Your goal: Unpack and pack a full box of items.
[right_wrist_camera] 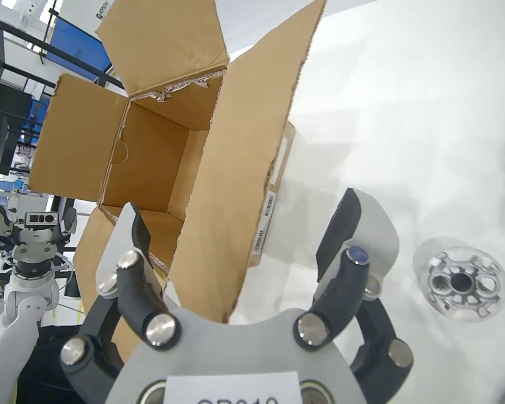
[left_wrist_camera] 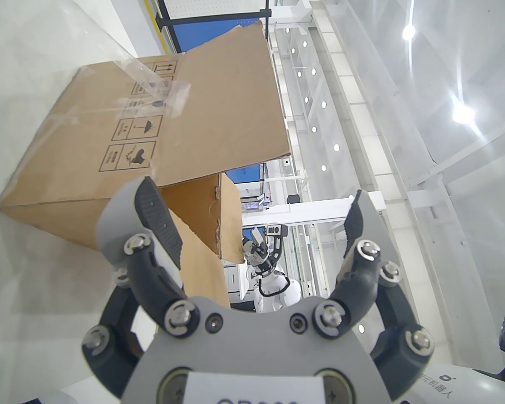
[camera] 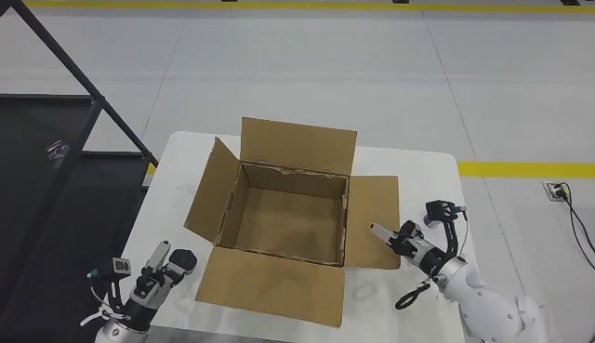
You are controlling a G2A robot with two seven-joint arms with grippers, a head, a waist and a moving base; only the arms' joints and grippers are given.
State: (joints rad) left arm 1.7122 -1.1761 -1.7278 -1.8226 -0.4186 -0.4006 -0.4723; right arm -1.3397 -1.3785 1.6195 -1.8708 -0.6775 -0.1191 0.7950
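Box (camera: 288, 222): mid surface (camera: 418, 171), upright, all 4 flaps open.
L gripper (left_wrist_camera: 252, 195): released, holding nothing; near box's front-left corner, apart from it.
R gripper (right_wrist_camera: 240, 201): released, holding nothing; just beside right flap (camera: 374, 215).

White table (camera: 423, 171), rounded corners, lower centre of the top view. One open cardboard box (camera: 288, 222) sits on it mid-frame, all four flaps folded outward, its bare bottom showing. The near flap reaches toward the table's lower edge. A round metal fitting (right_wrist_camera: 463, 283) lies on bare tabletop, apart from the box.
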